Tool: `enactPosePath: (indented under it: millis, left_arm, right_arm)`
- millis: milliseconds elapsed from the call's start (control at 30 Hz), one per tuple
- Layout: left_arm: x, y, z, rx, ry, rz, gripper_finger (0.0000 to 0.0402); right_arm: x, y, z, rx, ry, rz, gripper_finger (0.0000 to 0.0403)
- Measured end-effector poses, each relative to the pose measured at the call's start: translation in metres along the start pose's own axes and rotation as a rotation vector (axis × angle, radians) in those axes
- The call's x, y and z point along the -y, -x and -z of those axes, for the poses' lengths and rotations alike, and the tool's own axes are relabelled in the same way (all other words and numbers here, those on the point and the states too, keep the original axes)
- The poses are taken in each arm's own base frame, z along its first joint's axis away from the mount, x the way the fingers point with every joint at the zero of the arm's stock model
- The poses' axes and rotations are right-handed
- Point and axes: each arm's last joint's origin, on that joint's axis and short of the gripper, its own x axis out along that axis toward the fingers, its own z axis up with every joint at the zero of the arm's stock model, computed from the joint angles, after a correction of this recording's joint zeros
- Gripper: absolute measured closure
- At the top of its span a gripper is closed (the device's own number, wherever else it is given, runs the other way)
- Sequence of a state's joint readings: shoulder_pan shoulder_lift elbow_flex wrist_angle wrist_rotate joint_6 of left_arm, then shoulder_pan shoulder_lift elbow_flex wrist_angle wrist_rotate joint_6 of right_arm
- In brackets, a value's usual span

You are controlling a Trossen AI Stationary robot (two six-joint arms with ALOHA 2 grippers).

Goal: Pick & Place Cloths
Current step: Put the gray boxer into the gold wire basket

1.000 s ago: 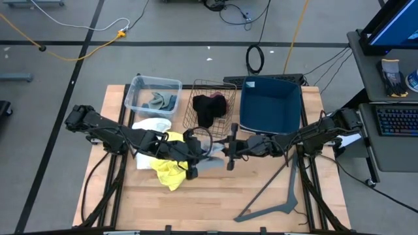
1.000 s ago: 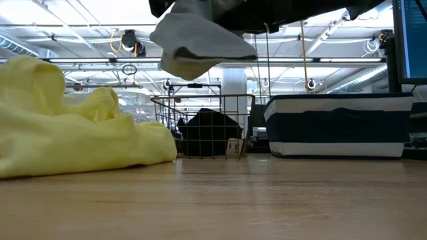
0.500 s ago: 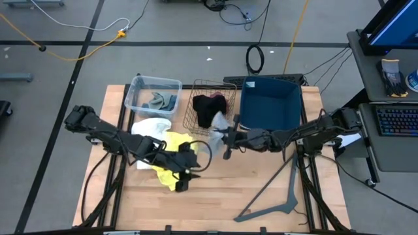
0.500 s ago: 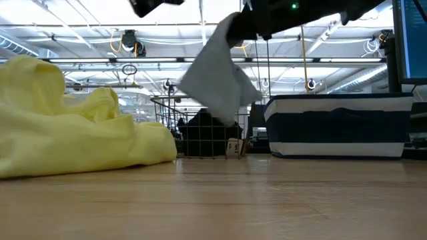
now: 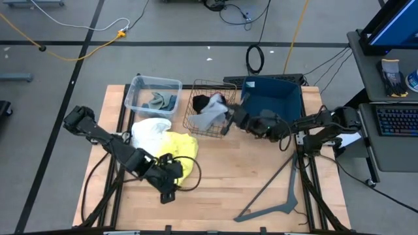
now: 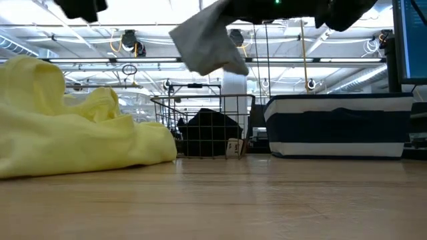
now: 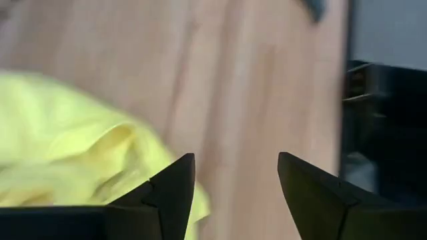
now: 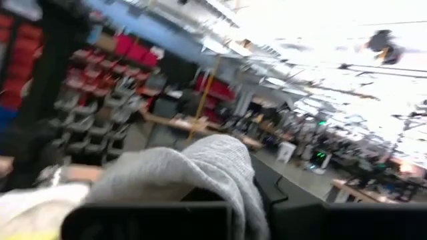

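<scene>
A light grey cloth (image 5: pixel 209 119) hangs from my shut right gripper (image 5: pixel 230 116) over the wire basket (image 5: pixel 196 124); the low view shows the cloth (image 6: pixel 203 43) high above the table. A black cloth (image 5: pixel 213 100) lies in that basket. The yellow cloth (image 5: pixel 177 155) lies bunched on the table against a white cloth (image 5: pixel 150 130). My left gripper (image 5: pixel 167 190) is open, just near of the yellow cloth (image 7: pixel 67 153), touching nothing. A grey-green cloth (image 5: pixel 160 100) lies in the clear bin. My right gripper holds the light grey cloth by a bunched upper part (image 8: pixel 220 160), which drapes over the fingers and hides the contact. The fingers come in about level from the table's right. The cloth hangs slack below them, lifted clear, above the basket.
The clear bin (image 5: pixel 138 85), wire basket and blue bin (image 5: pixel 271 104) stand in a row along the far edge. A grey V-shaped metal bar (image 5: pixel 282 196) lies near the table's right near corner. Bare wood (image 5: pixel 222 183) shows between the arms.
My right gripper has carried the light grey cloth up and toward the far edge, from beside the yellow cloth to above the wire basket. My left gripper has drawn back toward the near left, away from that cloth. The yellow cloth has stayed put.
</scene>
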State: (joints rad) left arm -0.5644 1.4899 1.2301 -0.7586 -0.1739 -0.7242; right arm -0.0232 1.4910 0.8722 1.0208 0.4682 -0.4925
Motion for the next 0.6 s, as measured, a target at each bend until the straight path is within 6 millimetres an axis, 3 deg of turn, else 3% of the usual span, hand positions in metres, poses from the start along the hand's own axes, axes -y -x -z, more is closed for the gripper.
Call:
enactPosePath:
  millis: [267, 600]
  left_arm:
    - [-0.003, 0.007, 0.026, 0.014, 0.046, -0.29, 0.0216]
    - [-0.006, 0.019, 0.052, -0.012, 0.107, -0.478, 0.0238]
  right_arm:
    - [0.036, -0.023, 0.007, 0.044, -0.073, -0.009, 0.0403]
    - [0.072, -0.046, 0.02, -0.085, -0.126, -0.066, 0.0403]
